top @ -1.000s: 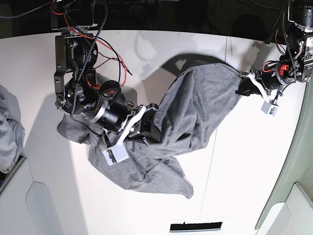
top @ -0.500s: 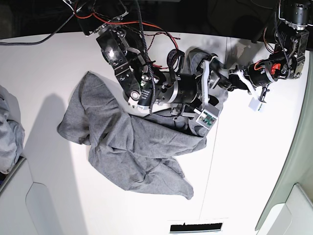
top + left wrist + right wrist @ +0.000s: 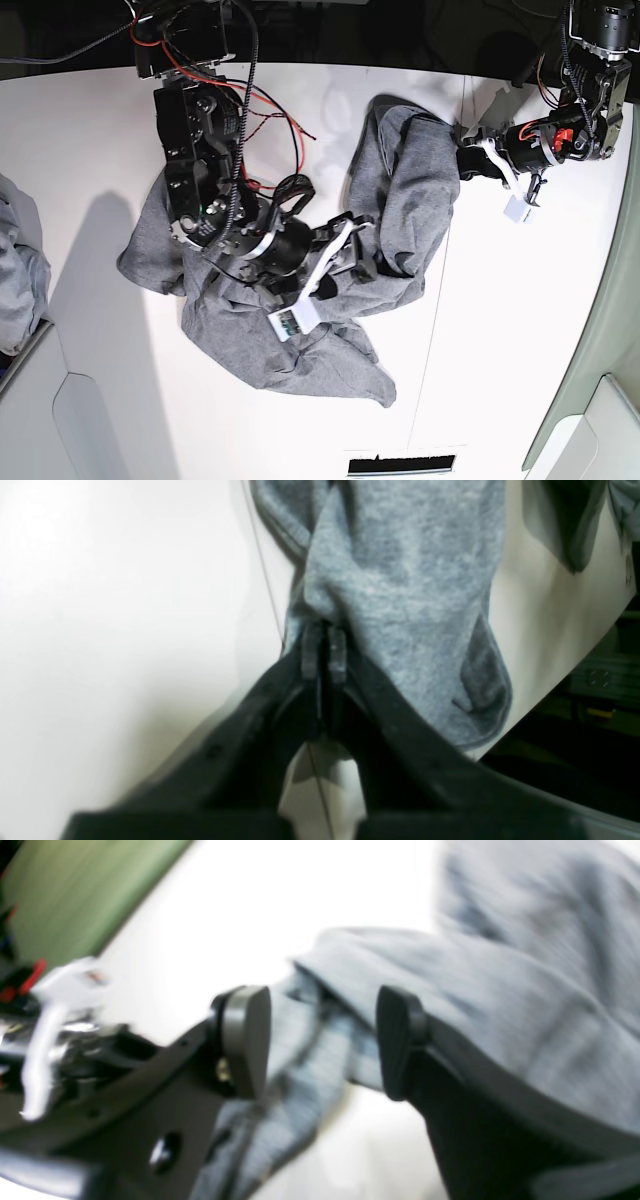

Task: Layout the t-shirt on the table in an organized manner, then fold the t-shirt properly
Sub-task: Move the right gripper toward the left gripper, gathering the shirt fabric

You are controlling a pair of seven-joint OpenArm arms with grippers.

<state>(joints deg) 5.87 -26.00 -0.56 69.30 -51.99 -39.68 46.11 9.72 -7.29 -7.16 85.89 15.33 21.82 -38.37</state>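
The heather-grey t-shirt lies crumpled on the white table, with one long bunched fold running up to the right. My left gripper is at the top end of that fold. In the left wrist view the left gripper is shut on an edge of the t-shirt. My right gripper is moving well above the middle of the cloth. The right wrist view shows the right gripper open, its pads apart, with blurred t-shirt fabric behind and below them, none of it pinched.
A lighter bluish-grey cloth pile lies at the table's left edge. A thin dark seam crosses the tabletop right of the shirt. A dark slot sits at the near edge. Red and black cables hang from the right arm.
The right gripper swung up beside the left gripper, opened, and came back over the shirt's middle. The shirt's upper-right part now lies in a narrower bunch. The left gripper kept its hold.
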